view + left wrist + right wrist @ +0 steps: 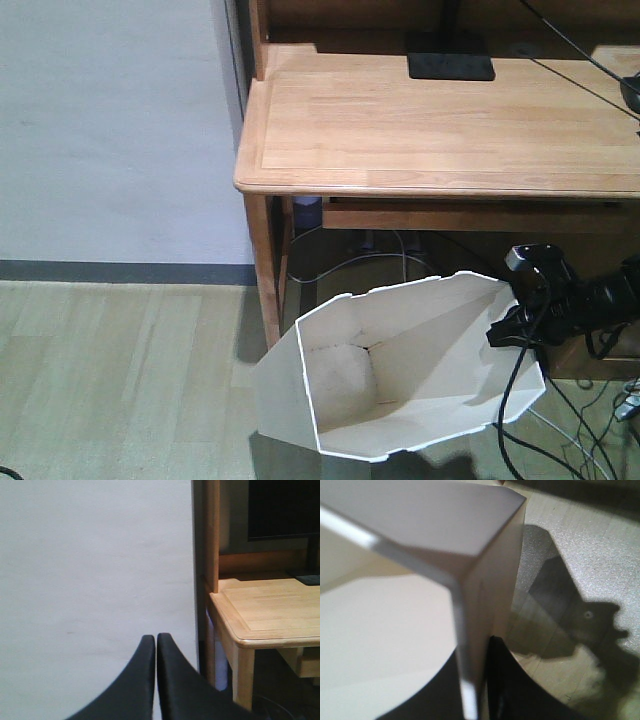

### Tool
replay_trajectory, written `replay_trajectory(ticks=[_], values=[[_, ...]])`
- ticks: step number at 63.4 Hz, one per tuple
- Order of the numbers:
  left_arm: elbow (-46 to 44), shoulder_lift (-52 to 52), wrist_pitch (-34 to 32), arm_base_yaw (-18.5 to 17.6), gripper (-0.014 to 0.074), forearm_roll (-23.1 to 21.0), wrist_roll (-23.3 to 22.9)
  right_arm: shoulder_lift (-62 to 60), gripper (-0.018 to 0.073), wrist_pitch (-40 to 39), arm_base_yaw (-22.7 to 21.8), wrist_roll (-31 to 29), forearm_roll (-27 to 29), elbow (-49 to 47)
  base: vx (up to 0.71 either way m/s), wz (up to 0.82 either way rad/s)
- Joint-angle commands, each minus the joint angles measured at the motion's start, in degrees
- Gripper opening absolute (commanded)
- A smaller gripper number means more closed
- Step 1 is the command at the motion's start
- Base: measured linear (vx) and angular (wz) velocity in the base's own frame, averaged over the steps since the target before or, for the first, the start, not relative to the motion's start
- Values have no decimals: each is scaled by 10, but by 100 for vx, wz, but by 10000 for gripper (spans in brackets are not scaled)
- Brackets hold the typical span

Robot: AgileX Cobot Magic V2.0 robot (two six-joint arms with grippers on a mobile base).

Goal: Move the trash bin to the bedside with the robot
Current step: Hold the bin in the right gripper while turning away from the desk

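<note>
- Trash bin of white, thin-walled plastic with faceted sides (400,380) is held tilted above the pale wood-plank floor (120,380), just in front of the left leg of a light wooden desk (420,130); its square base shows through the open mouth.
- Right gripper, small, black and boxy (503,330), meets the bin at the right-hand edge of its rim. The right wrist view shows the thin white wall running between two dark fingers (507,680), one inside and one outside, so the jaws are pinching the rim.
- Left gripper (156,641) has its curved black fingers pressed together on nothing, and faces a bare white wall (90,570) beside the desk's corner. It does not appear in the front view, so the right arm is the nearer one.
- Bin lies to the left of the right gripper, with its long axis running from base to mouth. It hangs tilted, its mouth toward the camera.
- Bed is in none of the views, so the bin looks not yet delivered; the coming move likely rests on this one-sided hold on a flexible rim.
- Black cables (520,410) trail across the floor beside the bin and could snag.
- No brand, label or legible writing shows.
</note>
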Motion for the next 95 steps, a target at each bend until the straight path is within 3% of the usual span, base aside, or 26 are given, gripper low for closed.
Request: replay_trajectory(ticks=[1, 95], values=[[7, -8, -43, -4, -6, -5, -8, -39, -5, 137, -1, 8, 46, -6, -4, 16], [7, -8, -43, -4, -6, -5, -8, -39, -5, 137, -1, 8, 46, -6, -8, 33]])
